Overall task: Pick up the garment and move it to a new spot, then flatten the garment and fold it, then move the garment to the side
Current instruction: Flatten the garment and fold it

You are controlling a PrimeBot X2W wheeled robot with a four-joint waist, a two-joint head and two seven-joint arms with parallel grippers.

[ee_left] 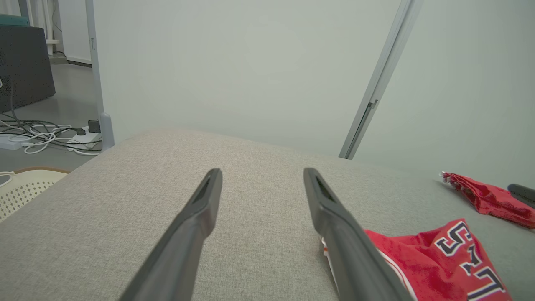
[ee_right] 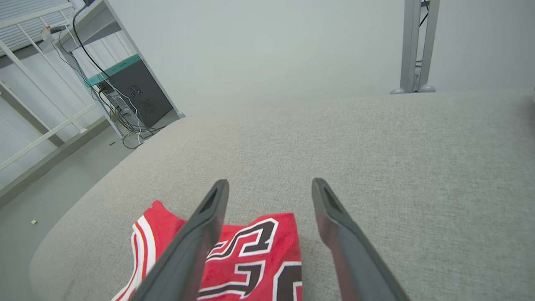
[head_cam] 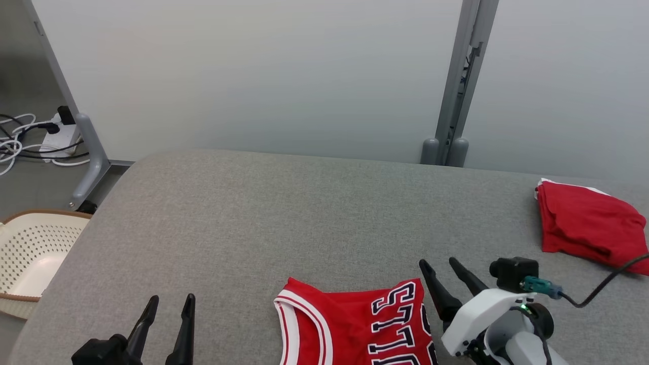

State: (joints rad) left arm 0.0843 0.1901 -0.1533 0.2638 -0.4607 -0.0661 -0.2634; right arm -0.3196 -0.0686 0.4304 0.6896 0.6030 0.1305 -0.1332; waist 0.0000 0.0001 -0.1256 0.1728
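Observation:
The garment (head_cam: 355, 324) is a red jersey with white trim and dark lettering, lying at the near middle of the grey padded table (head_cam: 304, 213); its lower part runs off the bottom of the head view. The jersey (ee_left: 434, 263) lies to the right of my left fingers, and the jersey (ee_right: 250, 259) sits under and left of my right fingers. My right gripper (head_cam: 438, 268) stands open just right of the jersey's corner, nothing between its fingers. At the near left my left gripper (head_cam: 170, 304) is open too, apart from the cloth.
A second red cloth (head_cam: 588, 225) lies folded at the table's far right edge. A cream perforated basket (head_cam: 30, 253) stands on the floor to the left. Cables and a power strip (head_cam: 56, 134) lie at the far left. A grey partition post (head_cam: 456, 91) rises behind the table.

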